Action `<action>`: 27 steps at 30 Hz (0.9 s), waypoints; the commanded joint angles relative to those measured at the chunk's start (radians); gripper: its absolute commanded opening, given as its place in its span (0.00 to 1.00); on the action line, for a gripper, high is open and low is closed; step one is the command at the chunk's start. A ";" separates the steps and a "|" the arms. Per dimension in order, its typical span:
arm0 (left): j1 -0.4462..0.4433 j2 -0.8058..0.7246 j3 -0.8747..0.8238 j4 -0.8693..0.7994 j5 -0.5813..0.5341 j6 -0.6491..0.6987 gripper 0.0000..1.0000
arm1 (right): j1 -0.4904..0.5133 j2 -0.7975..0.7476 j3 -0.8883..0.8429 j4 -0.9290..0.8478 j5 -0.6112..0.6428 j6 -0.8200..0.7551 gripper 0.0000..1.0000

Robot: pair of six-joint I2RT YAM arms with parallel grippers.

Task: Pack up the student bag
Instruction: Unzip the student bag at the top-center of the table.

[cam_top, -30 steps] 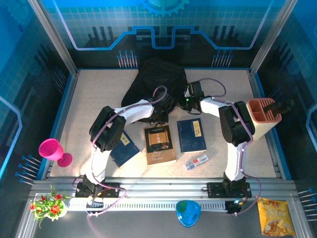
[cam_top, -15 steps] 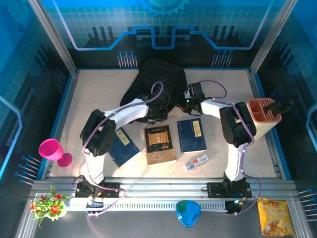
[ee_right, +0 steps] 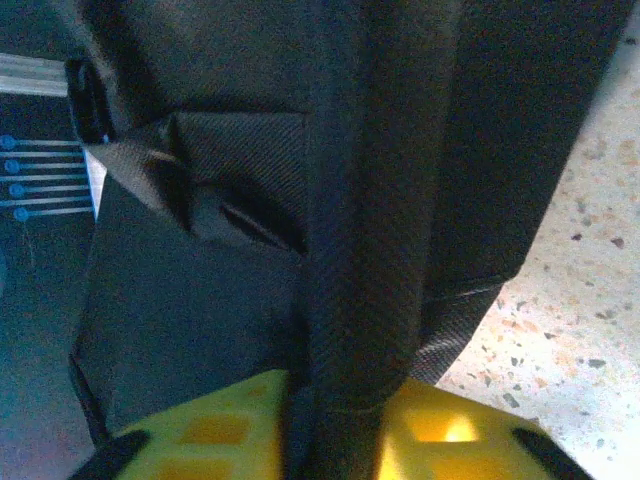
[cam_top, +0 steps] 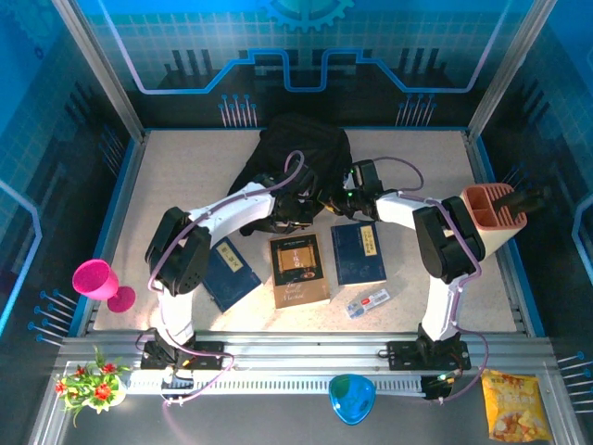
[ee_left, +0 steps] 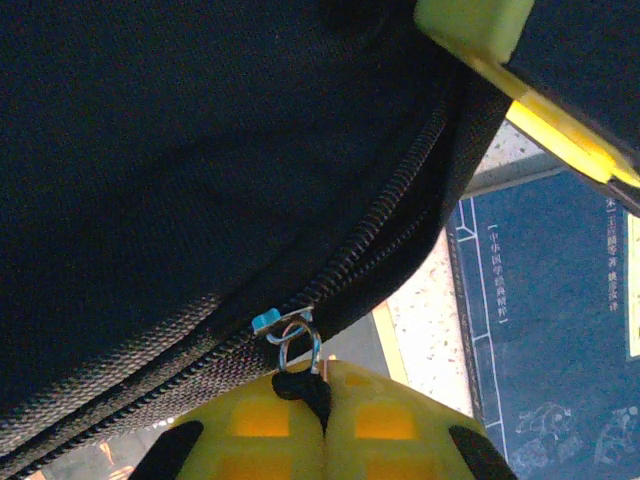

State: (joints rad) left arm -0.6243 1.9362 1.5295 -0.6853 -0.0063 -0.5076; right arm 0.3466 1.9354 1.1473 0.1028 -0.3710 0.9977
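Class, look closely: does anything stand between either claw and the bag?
Nothing visible does. The left claw is shut on the zip pull of the bag; the right claw pinches its strap.

I'm looking down on the speckled beige tabletop (cam_top: 185,185). The big black soft fabric backpack (cam_top: 296,148) lies at the far middle. Nearer me, three books lie flat in a row: a dark blue book (cam_top: 234,278) on the left, a brown-covered book (cam_top: 298,271) in the middle, and a second dark blue book (cam_top: 359,252) on the right. A small white flat packet (cam_top: 368,302) lies nearest the front.
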 commanded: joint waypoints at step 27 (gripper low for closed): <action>0.067 -0.068 -0.016 0.023 0.243 0.115 0.00 | -0.100 -0.216 -0.074 -0.067 0.122 -0.051 0.66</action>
State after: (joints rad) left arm -0.5301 1.8500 1.4345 -0.7013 0.1574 -0.4236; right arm 0.2523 1.8336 1.1336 -0.0078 -0.1951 0.8551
